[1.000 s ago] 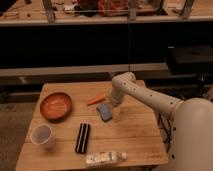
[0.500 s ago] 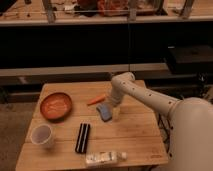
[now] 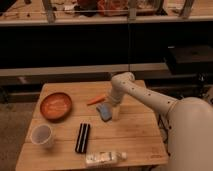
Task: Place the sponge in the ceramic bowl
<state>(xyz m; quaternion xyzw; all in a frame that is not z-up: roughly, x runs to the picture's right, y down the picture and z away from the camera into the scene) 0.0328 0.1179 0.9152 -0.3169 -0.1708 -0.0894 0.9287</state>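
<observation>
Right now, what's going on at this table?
The robot's single arm reaches down over the wooden table, with its gripper low beside the blue-grey sponge near the table's middle. The sponge is not yet in the terracotta ceramic bowl, which sits apart from it on the table's left side.

A wooden table (image 3: 137,137) fills the lower frame. A white cup (image 3: 42,135) stands lower left, with a black block (image 3: 83,137) right of it. A bottle (image 3: 105,158) lies bottom centre. A carrot (image 3: 96,100) lies mid-frame, just left of the gripper (image 3: 114,109).
</observation>
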